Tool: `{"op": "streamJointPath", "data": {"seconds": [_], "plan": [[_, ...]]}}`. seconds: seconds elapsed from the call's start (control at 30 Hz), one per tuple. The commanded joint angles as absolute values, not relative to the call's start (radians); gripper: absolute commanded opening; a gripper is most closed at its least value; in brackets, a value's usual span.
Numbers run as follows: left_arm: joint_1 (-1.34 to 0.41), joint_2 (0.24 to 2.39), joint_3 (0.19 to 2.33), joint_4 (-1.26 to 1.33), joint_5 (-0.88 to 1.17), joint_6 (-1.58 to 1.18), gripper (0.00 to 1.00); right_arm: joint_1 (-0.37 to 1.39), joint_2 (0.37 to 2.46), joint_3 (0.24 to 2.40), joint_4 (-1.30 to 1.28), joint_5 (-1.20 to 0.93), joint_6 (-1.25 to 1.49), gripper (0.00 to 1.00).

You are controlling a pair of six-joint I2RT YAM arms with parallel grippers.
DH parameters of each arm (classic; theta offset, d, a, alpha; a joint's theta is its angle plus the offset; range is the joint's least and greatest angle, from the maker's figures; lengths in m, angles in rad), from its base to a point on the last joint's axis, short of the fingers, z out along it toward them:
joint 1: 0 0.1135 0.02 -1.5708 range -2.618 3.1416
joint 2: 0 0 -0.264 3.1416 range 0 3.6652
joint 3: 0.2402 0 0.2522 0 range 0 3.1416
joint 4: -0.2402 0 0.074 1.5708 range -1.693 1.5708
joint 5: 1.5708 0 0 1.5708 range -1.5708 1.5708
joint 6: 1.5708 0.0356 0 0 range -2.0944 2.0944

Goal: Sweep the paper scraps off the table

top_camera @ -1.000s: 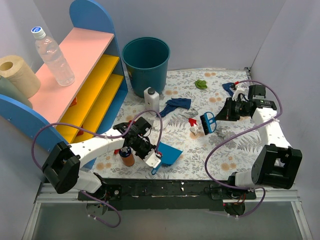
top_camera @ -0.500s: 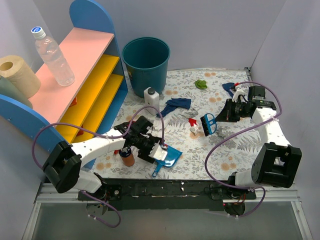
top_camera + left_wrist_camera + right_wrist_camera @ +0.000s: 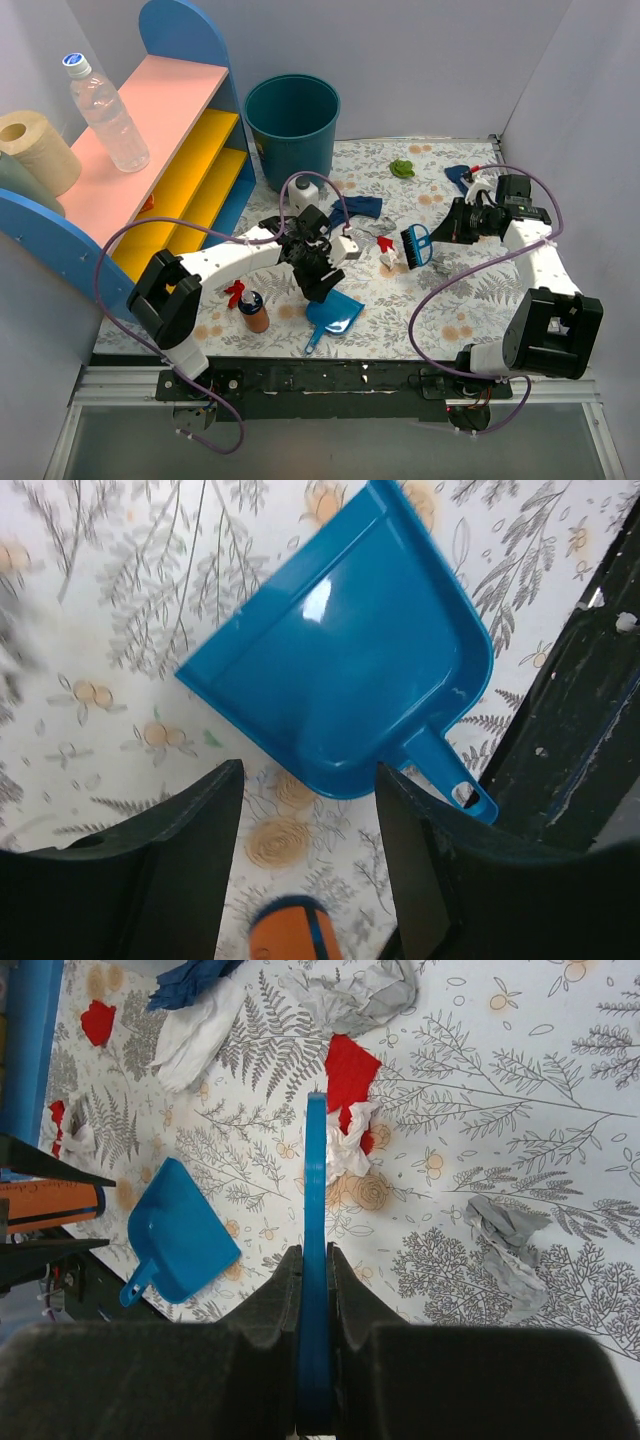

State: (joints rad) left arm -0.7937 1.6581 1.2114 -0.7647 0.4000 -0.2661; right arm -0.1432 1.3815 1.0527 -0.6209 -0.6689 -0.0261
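Note:
The blue dustpan (image 3: 336, 315) (image 3: 345, 670) lies flat on the table (image 3: 470, 300) near its front edge, held by nothing. My left gripper (image 3: 318, 262) (image 3: 310, 780) hovers open just behind it with nothing between the fingers. My right gripper (image 3: 455, 228) (image 3: 316, 1255) is shut on the handle of the blue hand brush (image 3: 415, 245) (image 3: 316, 1190). The brush head stands beside a red-and-white paper wad (image 3: 385, 250) (image 3: 348, 1110). More paper scraps lie about: green (image 3: 403, 168), dark blue (image 3: 355, 208), silver-grey (image 3: 505, 1240), white (image 3: 195, 1030), red (image 3: 236, 292).
An orange bottle (image 3: 255, 312) (image 3: 290, 935) stands left of the dustpan. A white bottle (image 3: 303, 195) and a teal bin (image 3: 292, 125) stand at the back. The pink-and-yellow shelf unit (image 3: 170, 170) fills the left side. Walls close the back and right.
My left gripper let go of the dustpan's rim, opened and drew back toward the table's middle. The dustpan stayed on the table. The right arm with the brush barely moved.

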Motion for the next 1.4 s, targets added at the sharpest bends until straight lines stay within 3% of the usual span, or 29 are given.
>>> {"op": "streamJointPath", "data": {"seconds": [0.0,0.17,0.33,0.43,0.8,0.97,1.2,1.23,1.27,1.37], "plan": [[-0.793,1.658,1.204,-0.811,0.293,-0.459,0.55,-0.150,1.318,1.017,-0.578,-0.693,-0.015,0.01],[-0.793,1.690,1.175,-0.798,0.311,-0.502,0.52,-0.161,1.286,0.983,-0.552,-0.690,-0.008,0.01],[-0.793,1.746,1.169,-0.787,0.368,-0.503,0.40,-0.176,1.264,0.963,-0.535,-0.695,-0.008,0.01],[-0.795,1.779,1.170,-0.766,0.341,-0.523,0.39,-0.183,1.255,0.939,-0.519,-0.699,0.018,0.01],[-0.793,1.855,1.244,-0.764,0.328,-0.528,0.12,-0.198,1.215,0.888,-0.505,-0.706,0.029,0.01],[-0.793,1.908,1.298,-0.762,0.298,-0.502,0.06,-0.206,1.207,0.877,-0.502,-0.703,0.031,0.01],[-0.793,1.945,1.394,-0.742,0.276,-0.500,0.10,-0.212,1.213,0.884,-0.511,-0.703,0.029,0.01],[-0.793,1.947,1.400,-0.738,0.278,-0.502,0.13,-0.213,1.215,0.885,-0.511,-0.701,0.028,0.01],[-0.792,1.948,1.413,-0.736,0.279,-0.502,0.27,-0.212,1.218,0.887,-0.512,-0.701,0.028,0.01],[-0.785,1.945,1.439,-0.748,0.331,-0.503,0.48,-0.213,1.226,0.890,-0.515,-0.701,0.023,0.01]]}}
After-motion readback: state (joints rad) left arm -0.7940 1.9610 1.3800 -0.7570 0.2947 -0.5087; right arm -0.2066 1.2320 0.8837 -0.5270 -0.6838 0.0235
